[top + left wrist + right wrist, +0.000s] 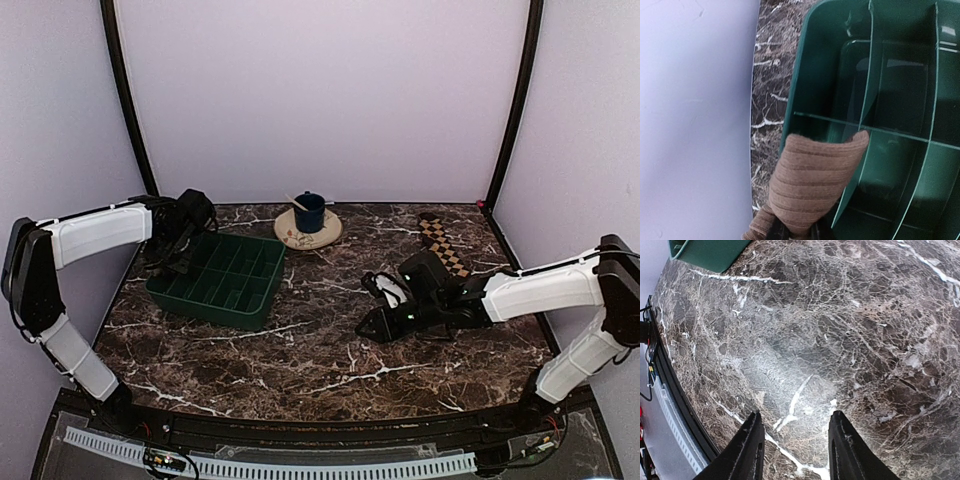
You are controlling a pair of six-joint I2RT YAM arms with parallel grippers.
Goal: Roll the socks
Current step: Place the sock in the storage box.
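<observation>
1. While scanning from above, find checked sock (443, 245) flat on the counter (300, 370), far right, not yet rolled.
2. Long axis: far end toward the back wall, near end slanting rightward, close beside the right arm. Touching it or not, cannot tell.
3. Lies behind and to the right of right gripper (796, 422), with fingers aimed toward the counter's middle, away from the sock. Probably calls for a pull back and a turn before any reach.
4. Much nearer to right gripper than to the other one, well apart across the tray (195, 303).
5. For right gripper: roughly half open, nothing between the fingers, hovering over bare marble, touching nothing in sight.
6. For left gripper (180, 250): nearly closed, pinching tan sock (815, 180) by its lower end. Looks bundled, ribbed, plump at the top.
7. Tan sock: hanging over a corner cell on the tray's left side, close to the counter's edge. Overlaps a divider crossing in the wrist view; resting on it or clear of it, cannot tell.
8. Judged from this: tan sock about ready for release into a cell; checked sock untouched; about halfway through.
</observation>
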